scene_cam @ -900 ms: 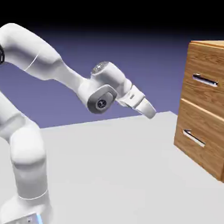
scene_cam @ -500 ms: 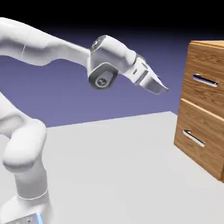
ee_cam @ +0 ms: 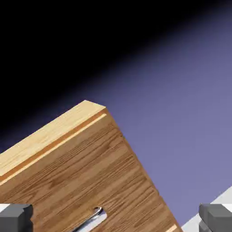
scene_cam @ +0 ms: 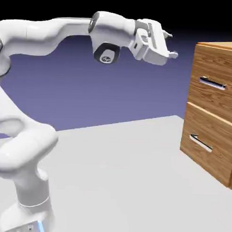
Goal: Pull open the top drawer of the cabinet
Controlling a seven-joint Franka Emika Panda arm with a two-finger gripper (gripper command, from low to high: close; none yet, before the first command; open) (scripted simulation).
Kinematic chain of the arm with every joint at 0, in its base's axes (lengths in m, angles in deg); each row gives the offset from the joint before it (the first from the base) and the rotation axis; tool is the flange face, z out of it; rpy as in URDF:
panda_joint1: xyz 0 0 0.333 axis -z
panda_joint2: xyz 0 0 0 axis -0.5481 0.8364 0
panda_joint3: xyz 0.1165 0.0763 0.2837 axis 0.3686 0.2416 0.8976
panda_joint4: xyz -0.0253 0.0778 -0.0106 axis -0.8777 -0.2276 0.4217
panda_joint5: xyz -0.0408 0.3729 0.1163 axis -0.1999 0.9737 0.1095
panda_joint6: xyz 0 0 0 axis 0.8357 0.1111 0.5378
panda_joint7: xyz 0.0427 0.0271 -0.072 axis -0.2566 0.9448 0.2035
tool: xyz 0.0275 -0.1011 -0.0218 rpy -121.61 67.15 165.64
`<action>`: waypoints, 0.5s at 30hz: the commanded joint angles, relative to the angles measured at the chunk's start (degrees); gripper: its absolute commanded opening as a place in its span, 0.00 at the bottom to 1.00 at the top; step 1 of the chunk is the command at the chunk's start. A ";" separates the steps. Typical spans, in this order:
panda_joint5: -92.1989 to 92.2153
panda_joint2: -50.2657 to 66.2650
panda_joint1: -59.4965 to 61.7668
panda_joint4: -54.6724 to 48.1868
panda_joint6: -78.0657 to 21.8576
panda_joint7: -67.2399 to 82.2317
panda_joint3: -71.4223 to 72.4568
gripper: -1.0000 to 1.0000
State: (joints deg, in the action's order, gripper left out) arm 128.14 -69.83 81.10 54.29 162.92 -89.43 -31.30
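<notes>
My gripper [scene_cam: 173, 45] is spread wide and holds nothing, with the closed top drawer [scene_cam: 216, 67] and its silver handle [scene_cam: 212, 83] ahead and lower, well apart from my fingertips, so reaching, gripping and pulling all remain

Simulated robot test space, rendered; no particular kind of room identifiable. Comprising: one white jointed robot arm [scene_cam: 23, 152]; one plain pale desk [scene_cam: 120, 184], smooth and flat; one plain blue-violet backdrop [scene_cam: 114, 94], fading to black at top; one wood-grain cabinet [scene_cam: 217, 44] with two drawers and silver bar handles, its surfaces computer-drawn in look.
</notes>
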 commanded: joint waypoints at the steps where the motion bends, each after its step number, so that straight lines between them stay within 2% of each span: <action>1: 2.50 -0.39 1.72 -1.13 -0.16 0.22 1.48 0.50; 15: 37.38 -5.86 25.82 -16.90 -2.44 3.24 22.23 0.50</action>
State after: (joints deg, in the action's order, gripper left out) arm 165.52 -75.69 106.91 37.40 160.48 -86.20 -9.08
